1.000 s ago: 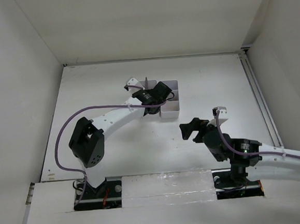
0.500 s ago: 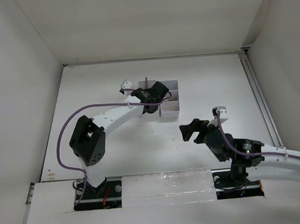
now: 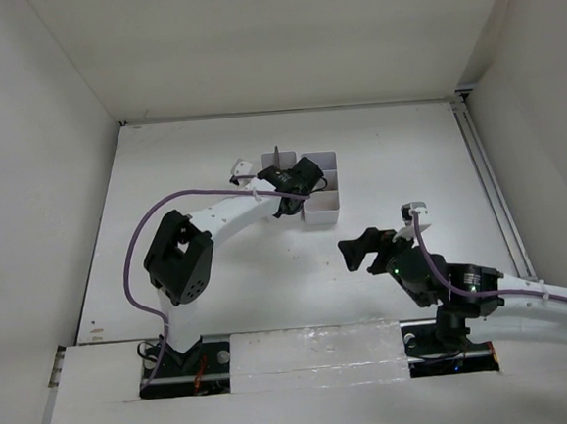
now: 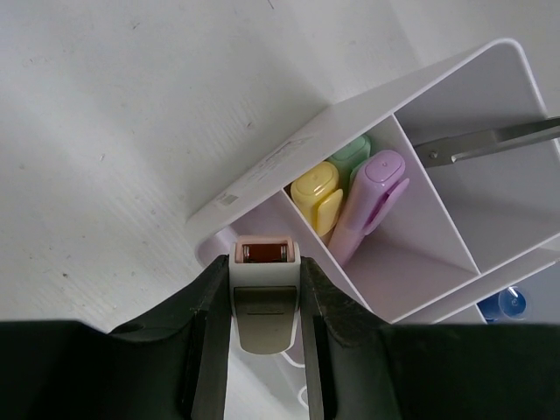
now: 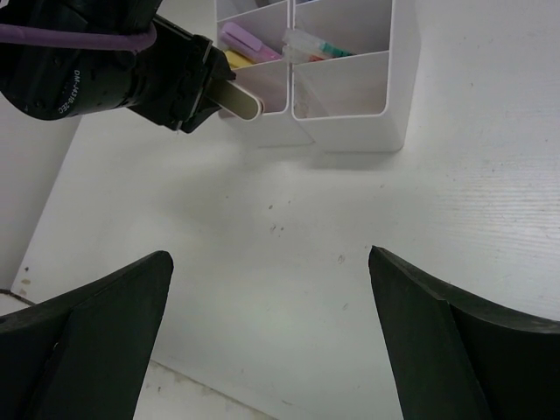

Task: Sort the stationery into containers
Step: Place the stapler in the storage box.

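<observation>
My left gripper is shut on the white-pink stapler, gripping its sides. It holds the stapler just over the near-left corner compartment of the white containers. The compartment beside it holds yellow, pink and green highlighters. A scissors blade lies in another compartment, and a blue glue cap shows lower right. In the top view the left gripper overlaps the containers' left side. My right gripper hangs open over bare table, holding nothing, and its wrist view shows the stapler at the containers' front.
White walls enclose the table on the left, back and right. A rail runs along the right edge. The left arm's purple cable arcs over the table's left half.
The left arm's elbow has swung right and the gripper with the stapler has moved slightly down at the containers. The right gripper has stayed about where it was.
</observation>
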`<state>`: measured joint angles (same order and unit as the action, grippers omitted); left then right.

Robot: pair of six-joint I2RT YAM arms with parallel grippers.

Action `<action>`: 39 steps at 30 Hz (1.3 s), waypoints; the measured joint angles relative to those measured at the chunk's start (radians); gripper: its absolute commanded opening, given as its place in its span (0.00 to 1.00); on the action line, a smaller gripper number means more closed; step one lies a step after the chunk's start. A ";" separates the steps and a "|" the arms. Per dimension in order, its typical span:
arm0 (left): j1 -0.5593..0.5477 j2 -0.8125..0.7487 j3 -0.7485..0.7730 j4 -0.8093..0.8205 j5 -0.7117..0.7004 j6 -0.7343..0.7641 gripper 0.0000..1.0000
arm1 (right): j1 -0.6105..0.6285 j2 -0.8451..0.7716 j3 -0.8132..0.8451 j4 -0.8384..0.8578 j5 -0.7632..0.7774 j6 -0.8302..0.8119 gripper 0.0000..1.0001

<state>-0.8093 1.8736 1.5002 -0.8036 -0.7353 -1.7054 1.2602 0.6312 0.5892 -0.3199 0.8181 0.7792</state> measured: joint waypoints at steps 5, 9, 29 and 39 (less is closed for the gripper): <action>0.000 -0.003 -0.007 0.022 0.010 -0.013 0.00 | 0.000 -0.003 -0.001 0.003 -0.010 -0.010 1.00; 0.004 -0.005 -0.014 0.033 0.010 -0.014 0.00 | 0.000 -0.003 -0.004 0.011 -0.014 -0.016 1.00; 0.006 -0.074 -0.021 0.067 0.004 -0.022 0.00 | 0.004 -0.017 -0.016 0.022 -0.035 -0.024 1.00; 0.006 -0.072 -0.021 0.068 0.003 -0.042 0.00 | 0.004 -0.043 -0.016 0.023 -0.038 -0.035 1.00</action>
<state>-0.8028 1.8015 1.4788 -0.7353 -0.7326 -1.7473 1.2644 0.5884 0.5728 -0.2974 0.7803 0.7441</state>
